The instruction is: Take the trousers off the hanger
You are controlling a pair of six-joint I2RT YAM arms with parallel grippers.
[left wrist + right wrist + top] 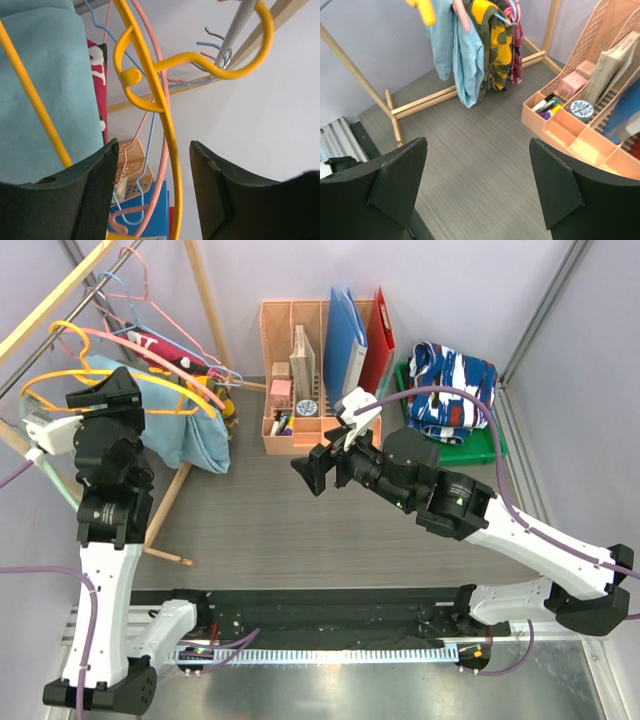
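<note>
Light blue trousers (pixel 195 435) hang from a pink hanger, behind an empty yellow plastic one (pixel 60 390), on the wooden clothes rack (pixel 205 300) at the far left of the grey wood-grain table (pixel 260 510). The left gripper (pixel 105 390) is raised right up beside them. Seen from its own wrist, the left gripper (pixel 154 150) stands open. One arm of the yellow plastic hanger (pixel 150 60) runs down through the gap between the two black fingers (pixel 100 190). Whether it touches either of them cannot be told. The hanger's hook loops over a metal rail (pixel 240 25), with the light blue trousers (pixel 40 75) filling the left of that view. Thin pink wire hangers (pixel 162 100) crowd in behind.

The right gripper (pixel 308 472) hangs over the middle of the table, pointed towards the rack. It is open and holds nothing, well apart from the clothes. From the right gripper (pixel 477 142), the light blue trousers (pixel 465 65) are seen at the front of the row. Yellow-olive camouflage trousers (pixel 495 45) hang just behind them, and a pink camouflage pair (pixel 516 50) comes next.

A navy, white and red printed garment (pixel 455 390) lies bunched on a green tray (pixel 480 445) at the far right. It sits beside a peach desk organiser (pixel 300 370) holding a blue folder (pixel 345 335) and a red folder (pixel 380 330)
</note>
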